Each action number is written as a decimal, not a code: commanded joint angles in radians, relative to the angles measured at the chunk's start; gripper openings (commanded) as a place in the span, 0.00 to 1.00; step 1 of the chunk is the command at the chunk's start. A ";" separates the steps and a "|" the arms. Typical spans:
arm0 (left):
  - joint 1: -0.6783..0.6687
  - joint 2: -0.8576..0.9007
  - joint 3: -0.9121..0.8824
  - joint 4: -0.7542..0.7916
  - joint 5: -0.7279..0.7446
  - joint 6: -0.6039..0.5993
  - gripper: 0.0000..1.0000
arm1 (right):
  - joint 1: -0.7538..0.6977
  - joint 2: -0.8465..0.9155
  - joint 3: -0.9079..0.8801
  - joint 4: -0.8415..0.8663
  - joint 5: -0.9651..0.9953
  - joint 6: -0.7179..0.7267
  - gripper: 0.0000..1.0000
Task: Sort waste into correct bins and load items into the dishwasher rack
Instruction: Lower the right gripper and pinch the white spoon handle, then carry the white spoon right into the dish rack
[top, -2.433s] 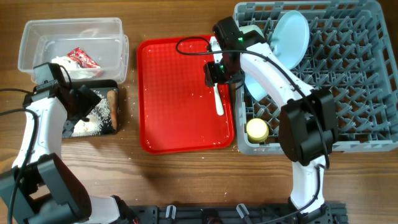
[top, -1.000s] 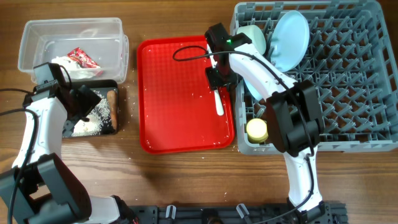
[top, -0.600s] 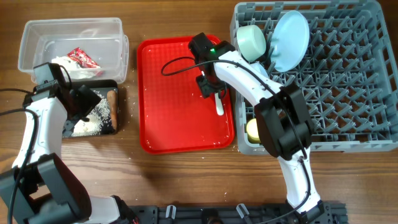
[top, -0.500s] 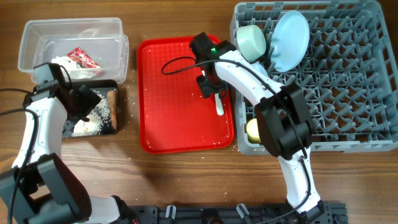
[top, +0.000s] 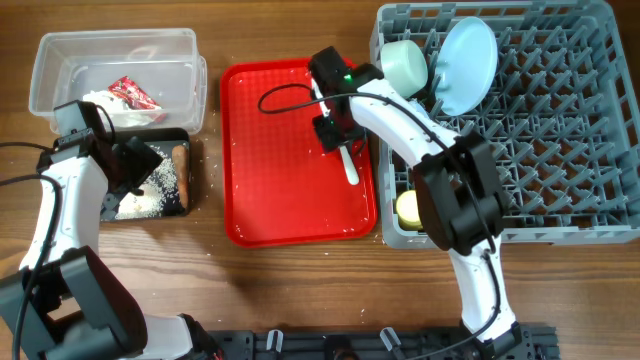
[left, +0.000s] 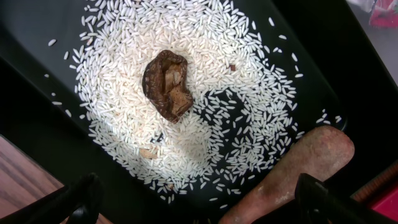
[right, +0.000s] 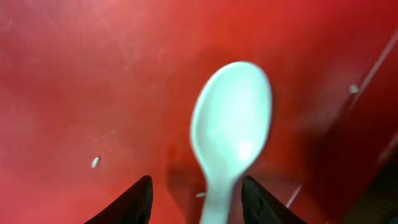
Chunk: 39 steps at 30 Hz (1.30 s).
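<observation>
- Overhead: plate (top: 468, 60), bowl (top: 404, 62) and cup (top: 412, 208) sit in rack (top: 570, 215); second bowl probably hidden by arm.
- Wrapper (top: 133, 93) in tub (top: 60, 50); rice (left: 205, 81), lump (left: 168, 84), stick (left: 292, 174) in black tray (left: 348, 93).
- Spoon (right: 231, 134) not yet loaded, lying on red tray (top: 280, 190); right gripper (right: 196, 202) wide, straddling its handle.
- Left gripper (left: 199, 199) wide over black tray.
- Wooden table (top: 300, 290); stray grains on red tray.

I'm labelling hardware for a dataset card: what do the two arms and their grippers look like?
Both the left arm and right arm have white links with bulky black joints. A black cable loops by the right wrist, beside a green light. The fingers are black.
</observation>
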 joint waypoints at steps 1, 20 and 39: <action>0.003 -0.004 -0.003 0.000 0.004 0.002 1.00 | -0.015 0.036 -0.039 0.027 -0.018 -0.046 0.47; 0.003 -0.004 -0.003 0.000 0.004 0.002 1.00 | -0.015 0.039 -0.107 0.052 -0.075 -0.107 0.04; 0.003 -0.004 -0.003 0.000 0.004 0.002 1.00 | -0.246 -0.573 0.023 -0.161 0.309 0.393 0.04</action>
